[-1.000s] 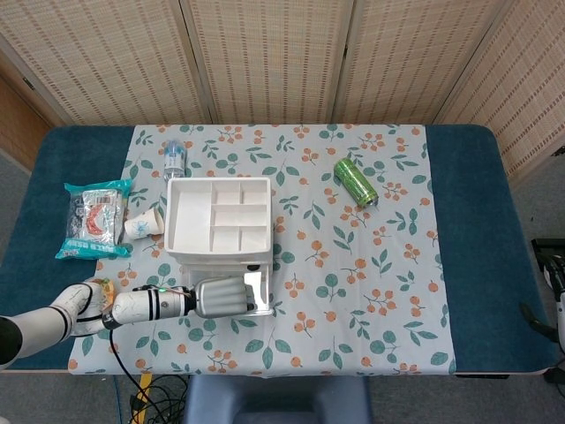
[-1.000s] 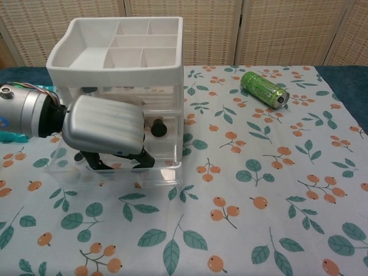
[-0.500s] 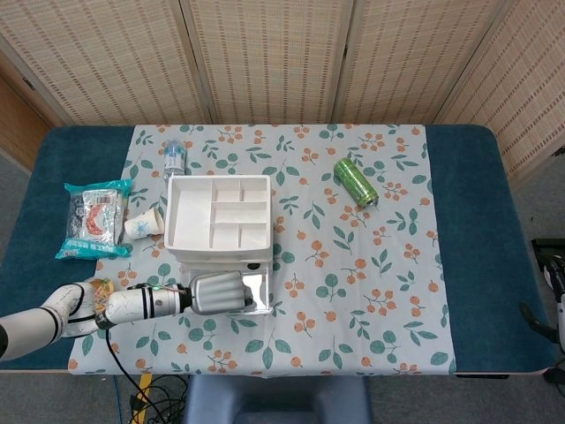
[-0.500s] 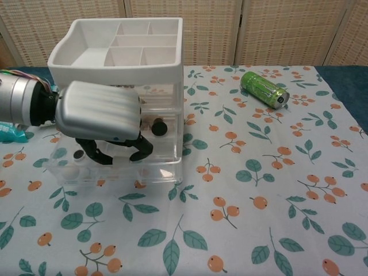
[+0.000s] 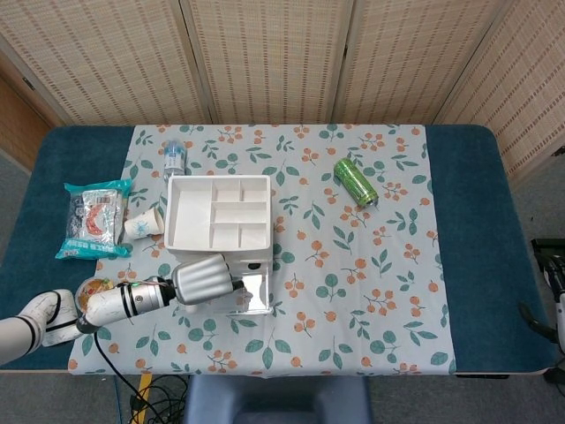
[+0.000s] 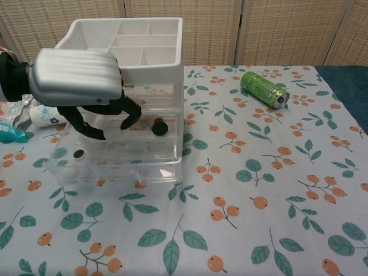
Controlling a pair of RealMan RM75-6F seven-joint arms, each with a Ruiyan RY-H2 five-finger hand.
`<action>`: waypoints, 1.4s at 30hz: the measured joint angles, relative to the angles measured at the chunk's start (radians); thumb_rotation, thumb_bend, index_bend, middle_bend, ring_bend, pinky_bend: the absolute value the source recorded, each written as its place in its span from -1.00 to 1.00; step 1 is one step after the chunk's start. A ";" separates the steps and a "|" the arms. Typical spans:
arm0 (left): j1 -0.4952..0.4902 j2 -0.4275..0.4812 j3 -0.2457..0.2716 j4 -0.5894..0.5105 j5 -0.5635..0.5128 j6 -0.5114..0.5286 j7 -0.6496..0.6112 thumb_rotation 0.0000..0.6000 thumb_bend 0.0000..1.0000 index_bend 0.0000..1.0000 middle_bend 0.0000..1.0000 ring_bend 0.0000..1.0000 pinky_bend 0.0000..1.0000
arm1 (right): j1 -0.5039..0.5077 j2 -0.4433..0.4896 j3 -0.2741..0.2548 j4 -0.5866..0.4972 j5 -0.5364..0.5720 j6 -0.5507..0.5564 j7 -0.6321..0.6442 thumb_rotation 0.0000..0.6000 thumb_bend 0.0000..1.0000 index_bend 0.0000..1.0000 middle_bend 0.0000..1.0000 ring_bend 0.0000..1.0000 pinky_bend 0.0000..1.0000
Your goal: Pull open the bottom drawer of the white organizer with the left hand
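Observation:
The white organizer [image 6: 121, 43] has an open compartment tray on top and clear drawers below; in the head view the organizer [image 5: 219, 221] stands left of the table's middle. Its bottom drawer [image 6: 115, 172] sticks out toward me, with a small white ball [image 6: 70, 171] and a black round piece [image 6: 77, 154] inside. My left hand [image 6: 77, 77] hangs above the pulled-out drawer, level with the upper drawers. The dark fingers [image 6: 129, 114] curl downward and hold nothing. In the head view the left hand [image 5: 203, 280] sits at the organizer's front. My right hand shows at the right edge of the head view.
A green can [image 6: 263, 89] lies on its side at the back right. Left of the organizer lie a paper cup [image 5: 143, 225] and a snack bag [image 5: 93, 219]; a water bottle [image 5: 174, 157] is behind it. The flowered cloth [image 6: 253, 195] stretches to the right.
My left hand has let go of the bottom drawer's front and risen up and to the left. The drawer stays pulled out.

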 measured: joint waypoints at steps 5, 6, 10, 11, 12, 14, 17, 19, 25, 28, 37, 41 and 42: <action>0.051 0.041 -0.002 -0.028 -0.024 0.023 0.035 1.00 -0.51 0.06 0.85 0.93 1.00 | 0.000 0.002 -0.001 -0.002 -0.007 0.006 0.001 1.00 -0.44 -0.75 -0.65 -0.64 -0.66; 0.060 0.048 -0.002 -0.033 -0.029 0.025 0.039 1.00 -0.51 0.06 0.85 0.93 1.00 | -0.001 0.003 -0.001 -0.003 -0.009 0.007 0.001 1.00 -0.44 -0.75 -0.65 -0.64 -0.66; 0.100 0.077 0.001 -0.050 -0.044 0.040 0.055 1.00 -0.51 0.06 0.85 0.93 1.00 | 0.000 0.006 -0.001 -0.007 -0.015 0.009 0.000 1.00 -0.44 -0.75 -0.65 -0.64 -0.66; 0.112 0.087 0.002 -0.055 -0.046 0.045 0.065 1.00 -0.51 0.06 0.85 0.93 1.00 | 0.001 0.006 -0.001 -0.008 -0.016 0.010 -0.001 1.00 -0.44 -0.75 -0.65 -0.64 -0.66; 0.120 0.093 0.003 -0.059 -0.048 0.049 0.072 1.00 -0.51 0.06 0.85 0.93 1.00 | 0.002 0.006 -0.001 -0.008 -0.017 0.010 -0.001 1.00 -0.44 -0.75 -0.65 -0.64 -0.66; 0.139 0.108 0.004 -0.073 -0.053 0.055 0.081 1.00 -0.51 0.06 0.85 0.93 1.00 | 0.003 0.007 -0.001 -0.010 -0.020 0.010 -0.003 1.00 -0.44 -0.75 -0.65 -0.64 -0.66; 0.162 0.125 0.005 -0.089 -0.056 0.060 0.097 1.00 -0.51 0.06 0.85 0.93 1.00 | 0.005 0.007 -0.002 -0.012 -0.023 0.009 -0.004 1.00 -0.44 -0.75 -0.65 -0.64 -0.66; 0.171 0.132 0.004 -0.097 -0.058 0.061 0.100 1.00 -0.51 0.06 0.85 0.93 1.00 | 0.006 0.007 -0.002 -0.013 -0.025 0.009 -0.005 1.00 -0.44 -0.75 -0.65 -0.64 -0.66; 0.200 0.152 -0.003 -0.101 -0.077 0.045 0.126 1.00 -0.51 0.06 0.85 0.93 1.00 | 0.007 0.007 -0.003 -0.012 -0.026 0.008 -0.002 1.00 -0.44 -0.75 -0.65 -0.64 -0.66; 0.213 0.156 -0.005 -0.093 -0.091 0.025 0.135 1.00 -0.51 0.06 0.85 0.93 1.00 | 0.009 0.006 -0.003 -0.010 -0.026 0.006 0.000 1.00 -0.44 -0.75 -0.65 -0.64 -0.66; 0.257 0.177 -0.013 -0.064 -0.155 -0.042 0.170 1.00 -0.51 0.06 0.85 0.93 1.00 | 0.010 0.005 -0.004 -0.009 -0.027 0.005 0.000 1.00 -0.44 -0.75 -0.65 -0.64 -0.66; 0.275 0.178 -0.012 -0.047 -0.159 -0.053 0.175 1.00 -0.51 0.06 0.84 0.93 1.00 | 0.011 0.004 -0.005 -0.012 -0.028 0.003 -0.003 1.00 -0.44 -0.75 -0.65 -0.64 -0.66; 0.278 0.177 -0.011 -0.045 -0.158 -0.055 0.176 1.00 -0.51 0.06 0.84 0.93 1.00 | 0.011 0.005 -0.005 -0.013 -0.028 0.003 -0.004 1.00 -0.44 -0.75 -0.65 -0.65 -0.66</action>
